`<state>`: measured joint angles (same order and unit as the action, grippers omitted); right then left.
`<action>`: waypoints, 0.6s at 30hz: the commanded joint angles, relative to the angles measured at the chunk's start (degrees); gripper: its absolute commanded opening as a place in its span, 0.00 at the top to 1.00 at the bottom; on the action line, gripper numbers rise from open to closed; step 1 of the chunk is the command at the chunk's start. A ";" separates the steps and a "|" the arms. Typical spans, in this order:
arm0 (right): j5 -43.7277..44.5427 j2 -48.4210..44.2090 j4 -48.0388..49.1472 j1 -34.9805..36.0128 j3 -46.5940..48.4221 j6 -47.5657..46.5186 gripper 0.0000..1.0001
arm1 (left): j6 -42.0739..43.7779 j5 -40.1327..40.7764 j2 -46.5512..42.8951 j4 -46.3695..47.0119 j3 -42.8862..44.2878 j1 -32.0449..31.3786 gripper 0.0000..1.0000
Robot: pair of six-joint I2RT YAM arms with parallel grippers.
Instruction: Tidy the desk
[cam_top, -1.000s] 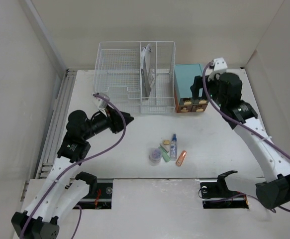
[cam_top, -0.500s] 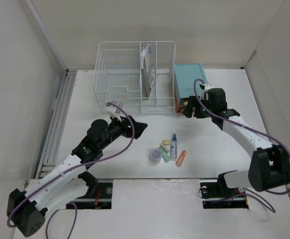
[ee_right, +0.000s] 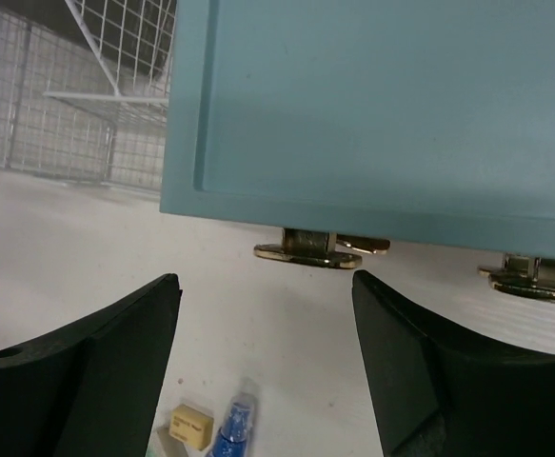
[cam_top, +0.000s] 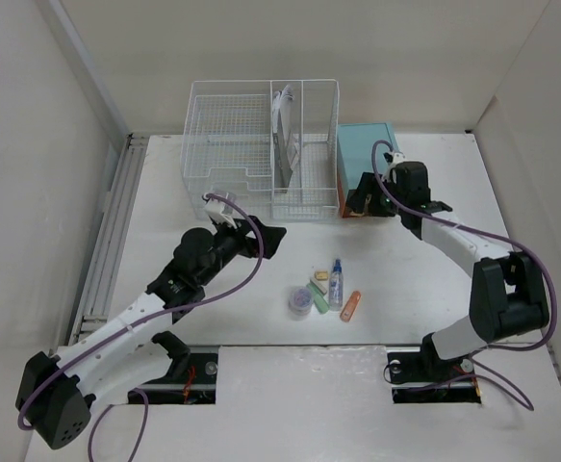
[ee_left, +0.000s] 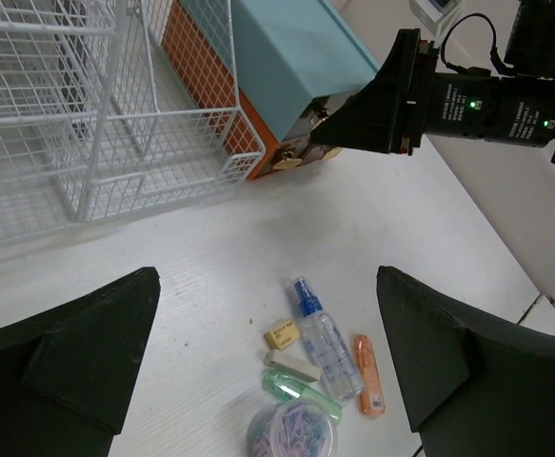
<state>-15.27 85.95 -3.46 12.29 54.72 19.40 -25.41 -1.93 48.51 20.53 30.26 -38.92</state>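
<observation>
The desk (cam_top: 165,202) lies beneath both arms. The left gripper (cam_top: 267,241) hovers over it, fingers spread wide, nothing between. Just ahead of it on the desk are a bottle (ee_left: 325,338), an orange pen (ee_left: 367,376) and a clip jar (ee_left: 289,433). The right gripper (cam_top: 361,198) is also spread and empty, its tips just short of the teal cabinet (ee_right: 382,105), with a brass handle (ee_right: 317,249) straight ahead.

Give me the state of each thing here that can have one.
left hand, open, empty
right hand, open, empty, at the brass handles
teal drawer cabinet, upright; drawers cannot tell
wire basket, upright, papers standing in its middle slot
spray bottle, lying flat on the desk
clip tub, upright
</observation>
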 commanded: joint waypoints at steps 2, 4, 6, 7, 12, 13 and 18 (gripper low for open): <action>0.59 1.24 5.83 -0.34 2.50 2.57 0.22 | 0.36 1.23 -1.05 5.56 -1.43 -0.28 0.01; 1.20 1.94 6.45 -0.34 2.50 2.57 0.22 | -0.17 1.23 -1.05 5.57 -1.95 -0.28 0.00; 1.20 2.55 6.97 -0.34 2.50 3.19 0.22 | -0.69 1.23 -0.53 5.57 -1.96 0.85 0.00; 1.81 2.55 6.98 -0.34 2.50 3.80 0.22 | -0.69 0.54 -0.52 5.57 -1.96 0.86 0.00; 2.87 3.61 8.83 0.19 3.03 4.33 0.22 | -1.22 0.00 -0.52 5.05 -1.43 2.09 0.00; 2.87 4.13 9.43 0.19 3.03 4.94 0.22 | -1.22 0.00 -0.52 5.04 -1.43 2.09 0.00; 5.41 4.14 11.72 0.19 3.03 5.48 0.22 | -1.22 0.00 -0.52 5.04 -1.43 2.09 0.00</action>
<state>-12.49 89.93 2.39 12.36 55.16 23.77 -26.06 -1.45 48.58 22.15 28.62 -36.99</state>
